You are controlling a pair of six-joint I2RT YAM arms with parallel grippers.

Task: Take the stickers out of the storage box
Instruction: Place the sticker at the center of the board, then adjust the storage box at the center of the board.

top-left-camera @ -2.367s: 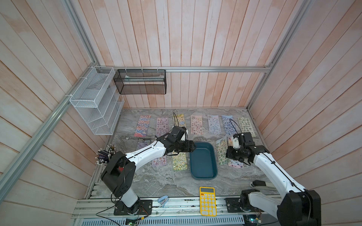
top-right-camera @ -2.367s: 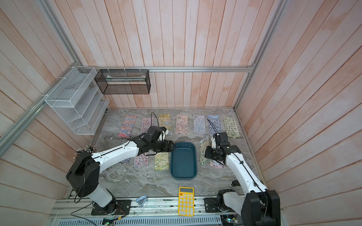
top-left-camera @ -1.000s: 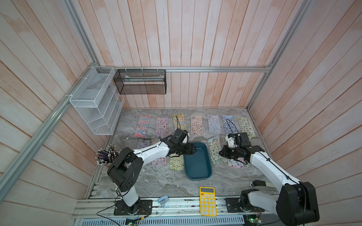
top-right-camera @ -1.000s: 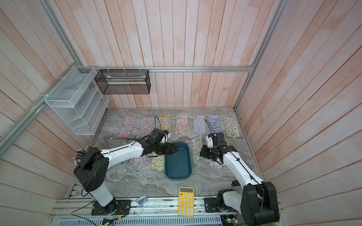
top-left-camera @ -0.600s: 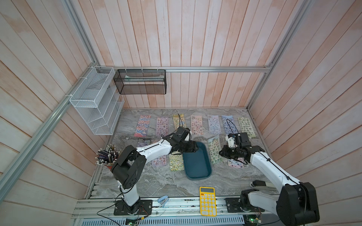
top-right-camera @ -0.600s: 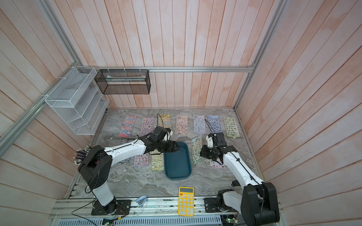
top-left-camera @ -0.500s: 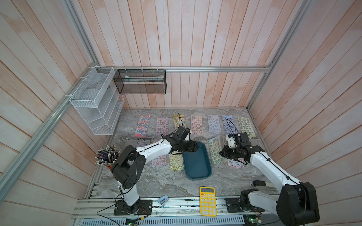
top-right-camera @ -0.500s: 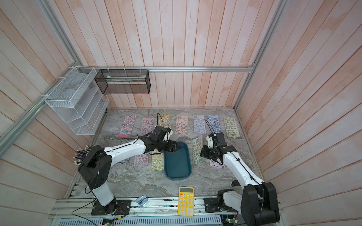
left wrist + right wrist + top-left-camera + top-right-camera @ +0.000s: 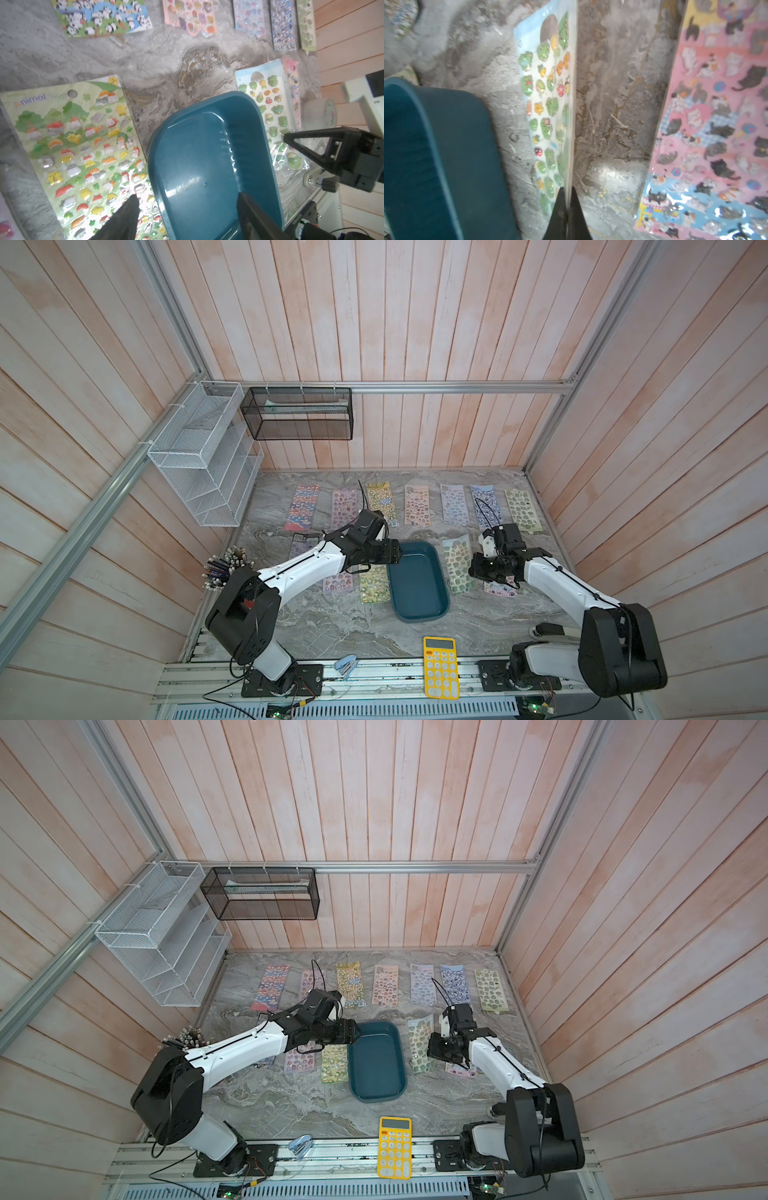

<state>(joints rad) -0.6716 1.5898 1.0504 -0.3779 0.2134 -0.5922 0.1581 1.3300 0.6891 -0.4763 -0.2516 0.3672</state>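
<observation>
Though unclear overhead, right gripper point(image 9: 568, 193) tight on frog sticker point(image 9: 548, 104); left gripper point(image 9: 187, 195) wide astride storage box point(image 9: 207, 155) rim

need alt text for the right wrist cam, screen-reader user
The right claw is shut on the edge of a frog sheet, holding it tilted up off the grey table. The teal box sits to one side of the sheet; a pink cat sheet lies flat on the other.

The grey marbled tabletop point(image 9: 332, 626) bears rows of stickers point(image 9: 417, 506) and the storage box point(image 9: 417, 585).
</observation>
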